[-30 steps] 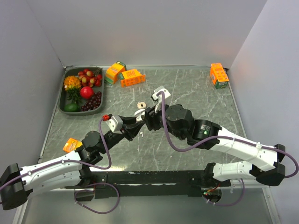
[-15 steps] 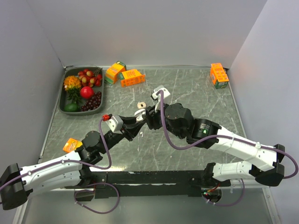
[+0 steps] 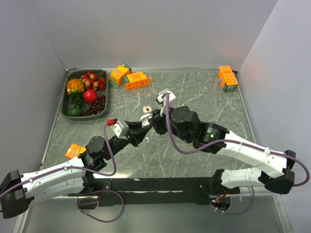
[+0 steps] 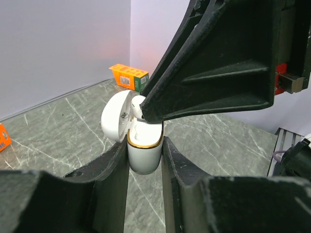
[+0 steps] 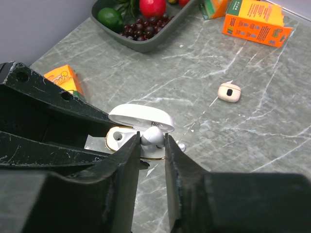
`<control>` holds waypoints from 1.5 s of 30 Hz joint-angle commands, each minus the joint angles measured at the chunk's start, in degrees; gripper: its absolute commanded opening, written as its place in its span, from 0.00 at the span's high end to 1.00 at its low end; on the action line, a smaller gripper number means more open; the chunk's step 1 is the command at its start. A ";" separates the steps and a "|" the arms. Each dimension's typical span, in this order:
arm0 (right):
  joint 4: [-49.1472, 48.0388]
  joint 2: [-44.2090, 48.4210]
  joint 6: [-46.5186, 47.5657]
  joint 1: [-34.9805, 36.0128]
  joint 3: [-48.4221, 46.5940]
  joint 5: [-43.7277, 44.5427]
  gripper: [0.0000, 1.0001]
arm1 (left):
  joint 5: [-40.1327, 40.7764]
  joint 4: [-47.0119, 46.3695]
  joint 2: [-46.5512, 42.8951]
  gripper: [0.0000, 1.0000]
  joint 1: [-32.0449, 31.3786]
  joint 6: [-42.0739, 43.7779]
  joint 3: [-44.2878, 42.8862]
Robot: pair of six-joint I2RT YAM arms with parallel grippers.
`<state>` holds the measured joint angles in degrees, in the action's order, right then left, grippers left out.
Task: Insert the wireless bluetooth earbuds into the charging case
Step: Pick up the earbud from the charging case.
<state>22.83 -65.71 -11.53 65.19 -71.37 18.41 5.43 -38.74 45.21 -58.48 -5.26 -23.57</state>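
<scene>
The grey marbled table (image 3: 209, 97) fills the floor of a pale-walled booth. Both arms reach in from the near edge and meet around the middle. The right arm (image 3: 243, 150), the bulkier-looking one from above, bends in from the right. The left arm (image 3: 53, 177) comes up from the near left corner.

At the far left sits a dark tray (image 3: 64, 103) full of fruit. Two orange boxes (image 3: 137, 80) lie just beside its far right corner, another box (image 3: 227, 77) stands near the far right wall, and a small orange packet (image 3: 74, 151) rests by the left arm.

The left gripper (image 4: 145, 145) has its fingers clamped firmly on the lower half of a white case (image 4: 144, 158). The case stands upright above the tabletop, with a gold rim around its mouth and its lid (image 4: 114, 124) hinged open. The right gripper (image 5: 152, 140) is poised over that open mouth. Its fingers are drawn in to a narrow gap and pinch a white earbud (image 5: 153, 136) between them. The bud sits right at the mouth of the case, under the raised lid. I can't tell whether its stem has entered the slot.

Farther out on the table, well apart from all this, lies a second case (image 5: 229, 92), cream-coloured and shut.
</scene>
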 commanded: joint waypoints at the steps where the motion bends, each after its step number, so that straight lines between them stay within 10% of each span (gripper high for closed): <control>1: -1.21 0.85 0.01 -0.85 -2.10 1.54 0.75 | -0.60 -3.01 -0.83 0.99 -0.14 -0.19 -0.69; 45: -1.74 5.07 2.48 -0.76 -3.77 0.40 0.86 | 1.51 -0.55 3.13 0.99 -0.15 -0.54 -1.65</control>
<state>23.94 -63.66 -9.76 64.99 -71.37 17.45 4.80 -41.69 47.05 -58.74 -5.39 -23.79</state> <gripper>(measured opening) 0.283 0.327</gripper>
